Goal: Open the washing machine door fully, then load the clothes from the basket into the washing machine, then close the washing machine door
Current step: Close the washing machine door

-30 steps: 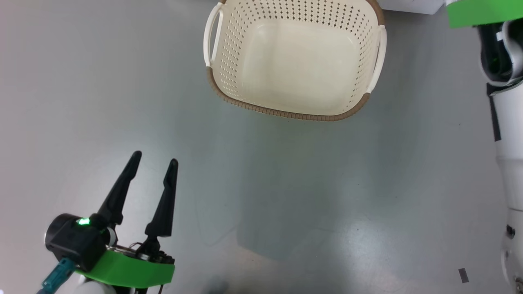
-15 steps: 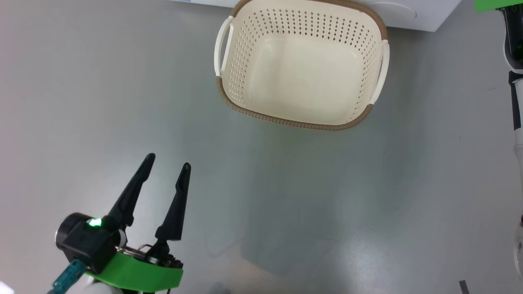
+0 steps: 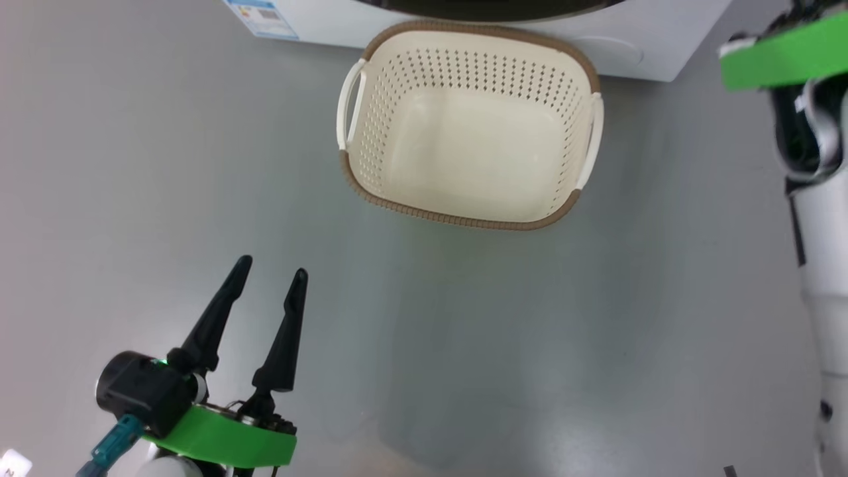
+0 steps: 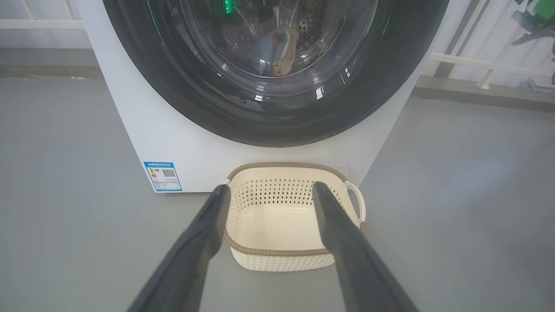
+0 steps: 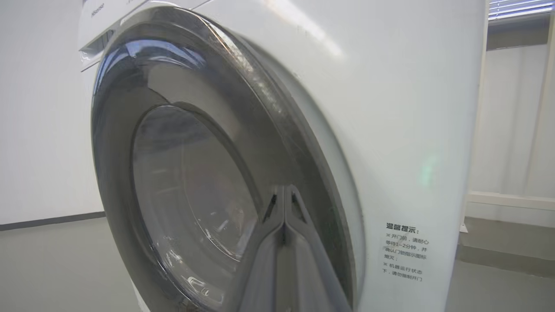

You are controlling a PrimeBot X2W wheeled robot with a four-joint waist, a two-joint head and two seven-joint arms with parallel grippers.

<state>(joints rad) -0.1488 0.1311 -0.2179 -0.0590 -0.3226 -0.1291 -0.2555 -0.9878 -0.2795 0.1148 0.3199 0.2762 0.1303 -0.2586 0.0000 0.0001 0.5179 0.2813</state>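
The washing machine (image 4: 173, 143) stands straight ahead of my left gripper (image 3: 272, 266), beyond the basket. Its white front panel is just at the right of my right gripper (image 5: 284, 188). The washing machine door (image 5: 186, 173) looks shut flat against the front. It faces outward, toward the left gripper. As it is round, it has no real long axis, and its glass bowl bulges toward me.

The basket (image 3: 457, 220) sits on the floor (image 3: 132, 165), ahead of the left gripper's fingertips and well apart from them, close to the foot of the machine. It is upright, the mouth points up, and nothing lies in it. Its long axis runs across, along the machine front, with one handle at each end. The clothes (image 4: 282, 47) are inside the drum; I see a light bundle through the glass, above and beyond the left gripper.

The left gripper hangs over the floor with its fingers spread wide and holds nothing. The right gripper is closed, fingers pressed together with nothing between them, and the tips are at the black rim of the door. I cannot tell whether they touch it.

I judge that loading is done and the closing of the door is in hand, near its end. I cannot see whether the latch has caught. The next move, I think, calls for opening the right gripper and then pulling the right arm away.
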